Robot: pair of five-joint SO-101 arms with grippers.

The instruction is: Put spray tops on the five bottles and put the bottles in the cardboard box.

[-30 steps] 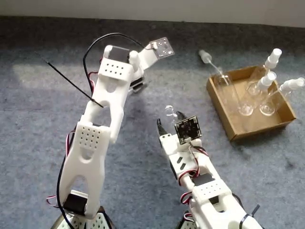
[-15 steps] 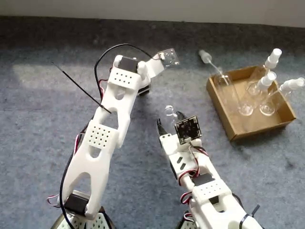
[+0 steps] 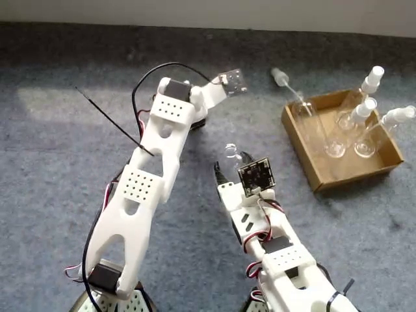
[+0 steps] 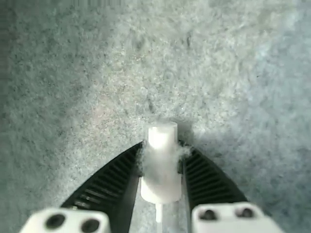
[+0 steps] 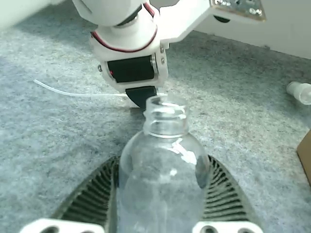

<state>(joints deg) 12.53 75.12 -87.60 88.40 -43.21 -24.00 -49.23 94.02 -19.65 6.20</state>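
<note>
Left gripper (image 4: pixel 160 148) swung in closer to the bottle (image 5: pixel 163 189)
it's clamped on a spray top (image 4: pixel 159 170), and the right gripper (image 5: pixel 163 167) is squeezing that uncapped bottle.

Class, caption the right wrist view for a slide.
Right gripper, jaws shut on a topless clear bottle, facing the left arm.

Built of white plastic shells (image 3: pixel 146 188) dotted with small holes, jointed by black motors (image 5: pixel 131 68), strung with red, white and black cables (image 3: pixel 162 65) (one looping high), tipped with black ribbed fingers (image 4: pixel 209 179).
</note>
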